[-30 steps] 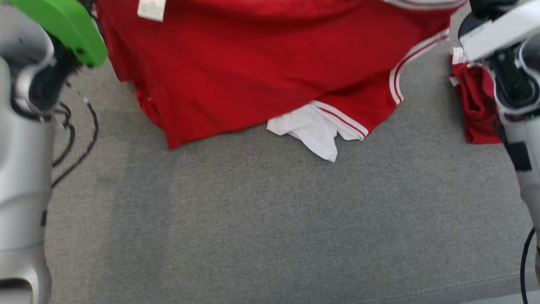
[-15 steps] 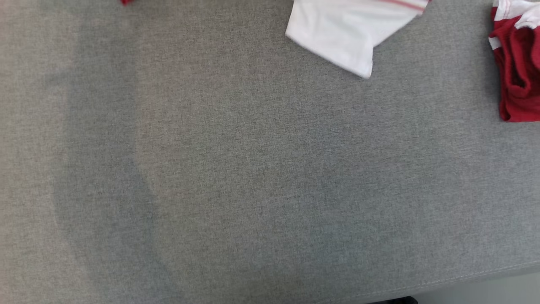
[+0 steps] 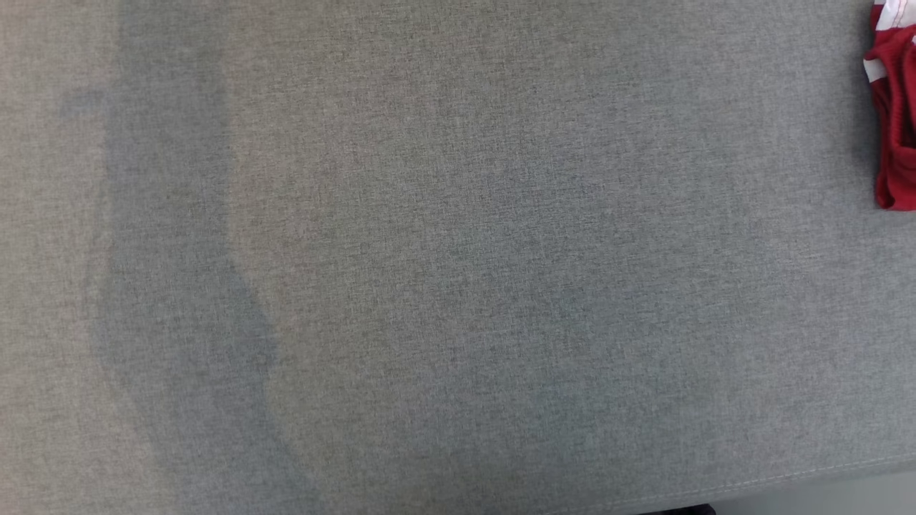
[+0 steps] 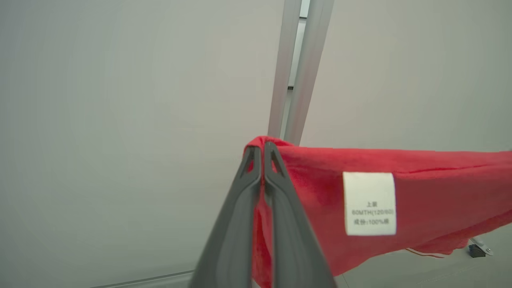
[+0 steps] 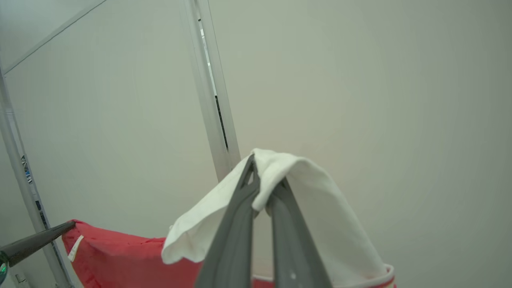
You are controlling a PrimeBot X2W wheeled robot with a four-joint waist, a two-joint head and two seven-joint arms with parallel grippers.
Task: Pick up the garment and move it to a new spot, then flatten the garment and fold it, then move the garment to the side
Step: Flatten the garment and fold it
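My left jaws grip a red corner of the garment [image 4: 432,188]; my right jaws pinch its white sleeve [image 5: 316,192]. It hangs stretched between them before a pale wall [image 4: 120,120]; another red cloth [image 3: 894,143] lies on the grey upholstery [image 3: 458,257].

Two red garments [image 4: 440,192] [image 3: 894,157], two sets of jaws, one label [image 4: 369,203].

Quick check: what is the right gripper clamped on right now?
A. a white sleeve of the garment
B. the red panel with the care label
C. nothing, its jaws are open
A: the right wrist view shows the right gripper shut on the white sleeve of the garment.
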